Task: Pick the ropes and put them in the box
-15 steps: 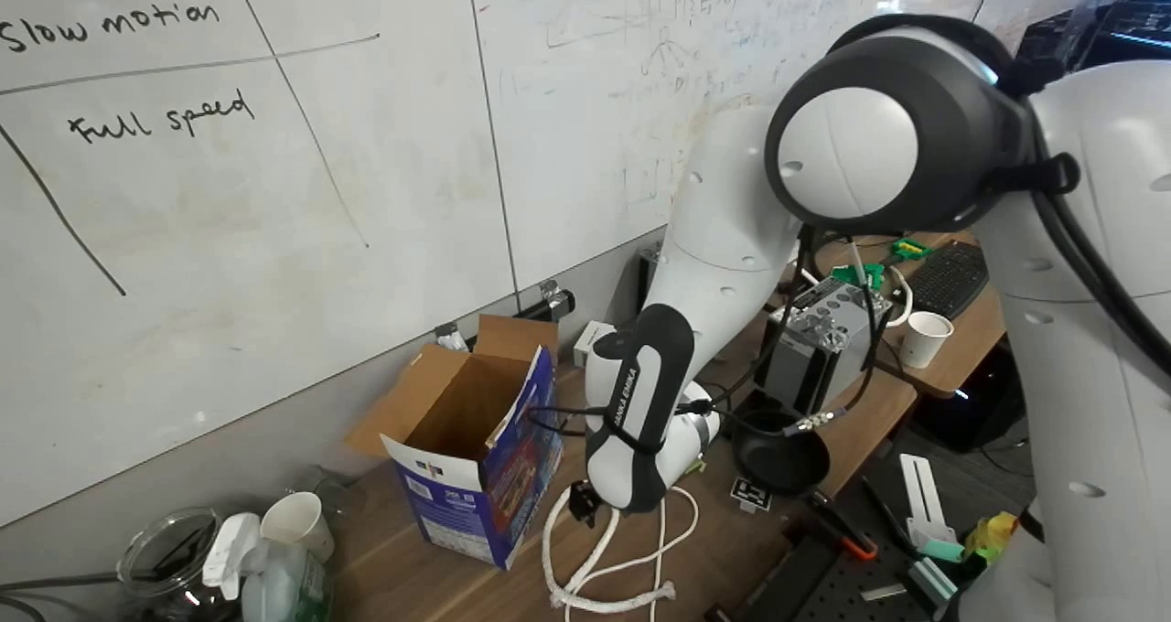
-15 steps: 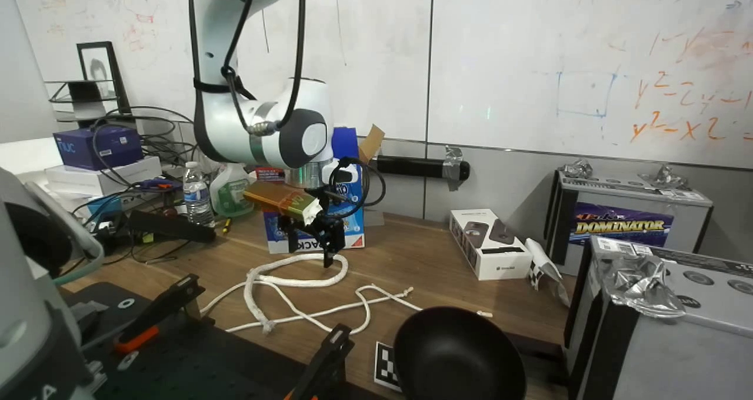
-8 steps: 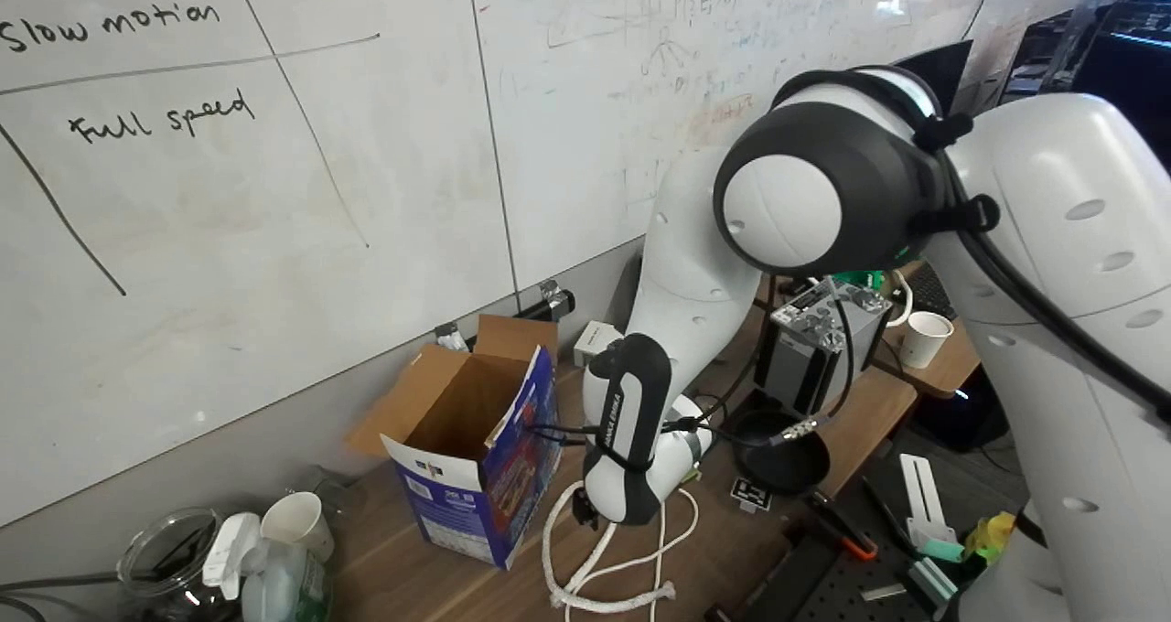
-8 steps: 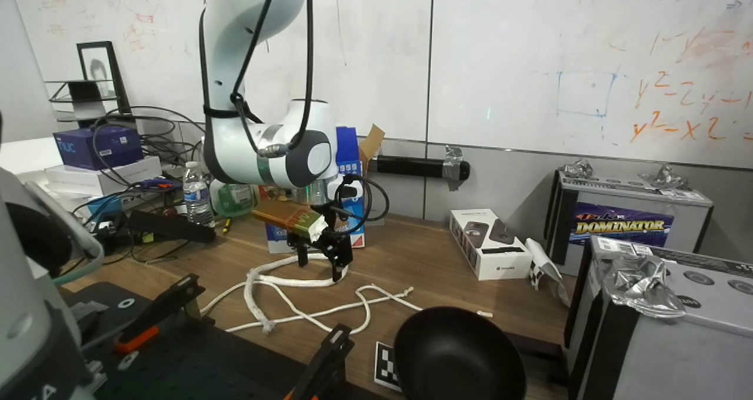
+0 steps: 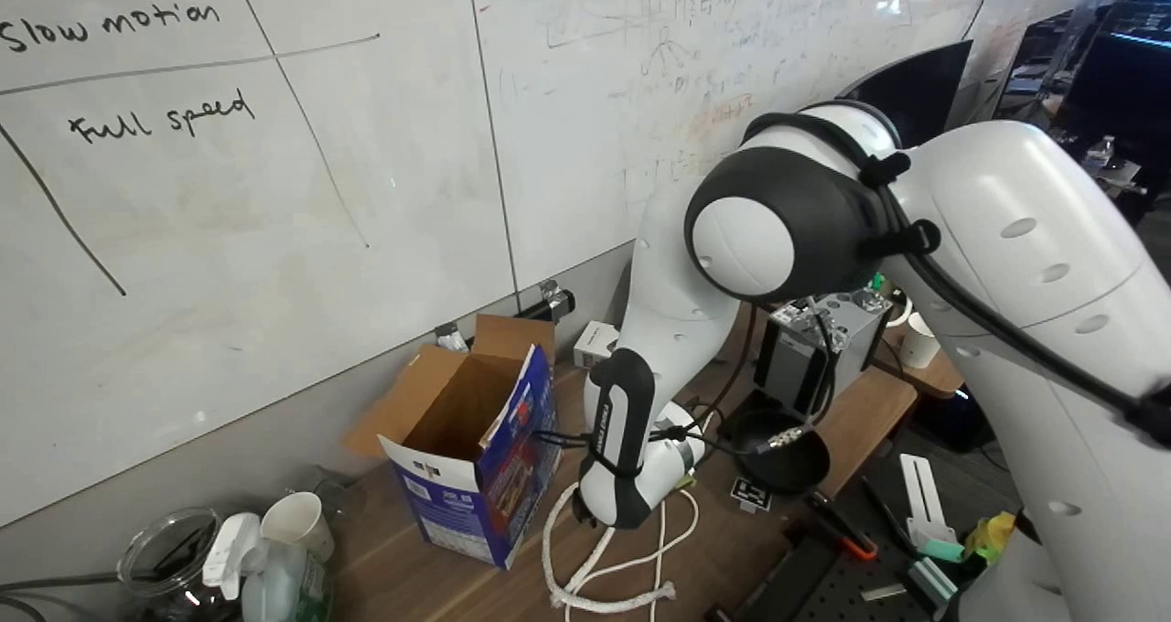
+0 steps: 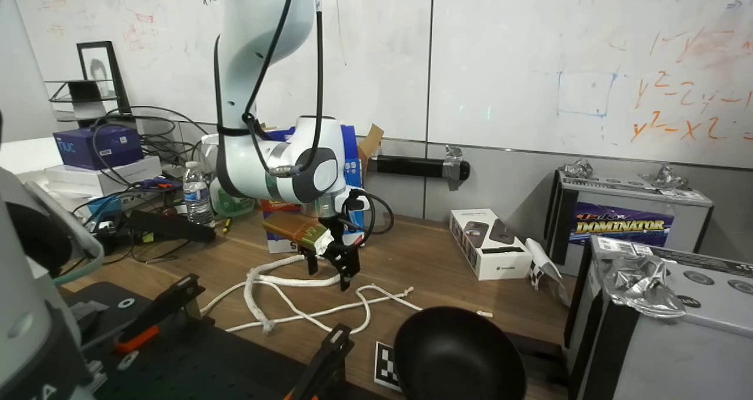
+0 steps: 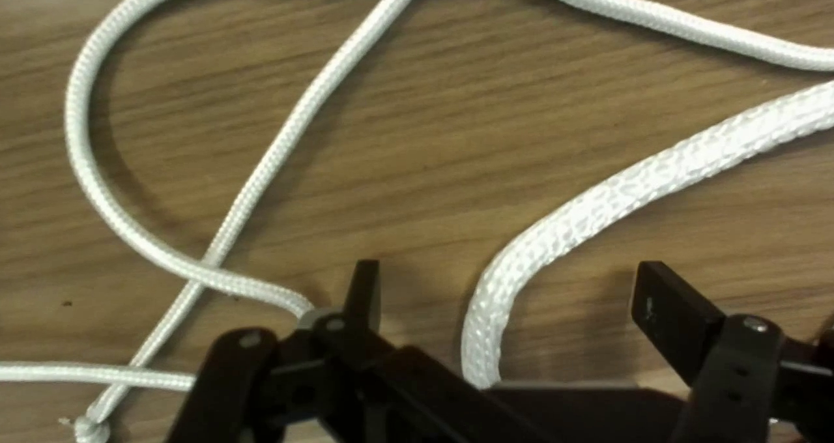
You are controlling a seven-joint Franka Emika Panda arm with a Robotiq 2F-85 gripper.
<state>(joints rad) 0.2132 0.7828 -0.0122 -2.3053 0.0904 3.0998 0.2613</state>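
1. Wrist view: the gripper (image 7: 508, 285) is spread wide, its fingers (image 7: 368, 293) well apart, with the thick rope (image 7: 573, 218) curving down between them, ungripped. Tabletop (image 7: 423, 182) shows on each side of that rope, leaving a gap to either finger.

2. Wrist view, toward picture left: the thin rope (image 7: 78, 124) loops and crosses itself just outside the nearer finger, and a stretch of it passes out of sight behind the gripper's linkage (whether they touch, I cannot tell).

3. In an exterior view, the box (image 5: 448, 521) stands upright on the tabletop, flaps spread and mouth facing up. Its far flaps lean toward the whiteboard (image 5: 366, 174); on the opposite side, a narrow gap separates its printed wall from the arm (image 5: 613, 439). Both ropes lie outside the box, the thick one's bend near its lower edge but apart from it.

4. In an exterior view, the gripper hangs over the thick rope's loop, before the box, which the arm partly covers. A broad stretch of tabletop lies between gripper and white carton (image 6: 503, 265). Nearer the camera, the thin rope runs up to the rim of a black pan (image 6: 459, 353) (contact unclear), and the edge of a dark mounting plate (image 6: 200, 353) passes near the lower strands.
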